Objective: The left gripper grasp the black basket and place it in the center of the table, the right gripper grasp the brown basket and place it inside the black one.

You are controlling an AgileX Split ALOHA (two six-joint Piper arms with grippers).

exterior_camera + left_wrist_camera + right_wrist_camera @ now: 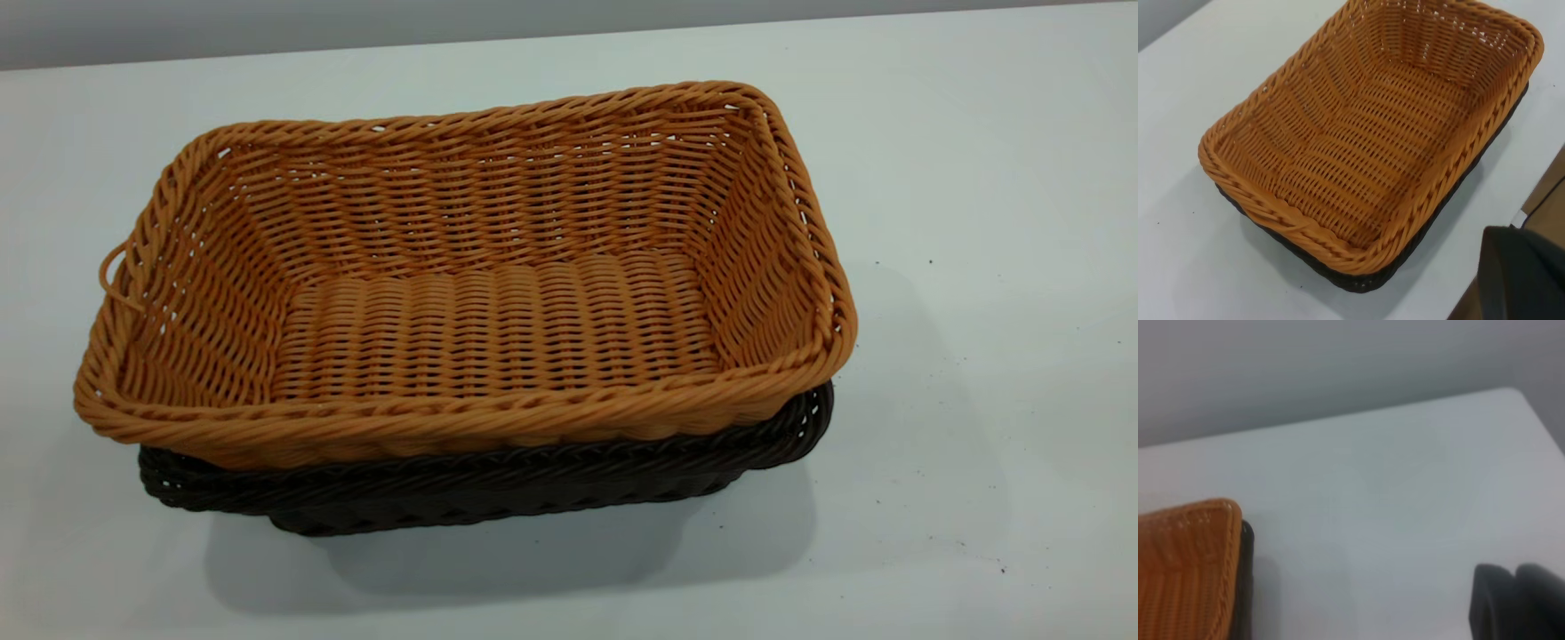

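Brown basket (462, 293) nested in black basket (498, 489); untouched.

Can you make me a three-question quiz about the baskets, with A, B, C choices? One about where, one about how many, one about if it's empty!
1. Where is the brown basket?
A. Nested inside the black basket
B. Beside it
C. Underneath it

2. How many baskets are on the table?
A. One
B. Two
C. Three

3. What is in the brown basket?
A. Fruit
B. A cloth
C. Nothing

Answers:
1. A, since the dark rim peeks out just below the orange one on its near side.
2. B, one orange-tan and one black.
3. C, its woven bottom shows bare in the exterior and left wrist views.
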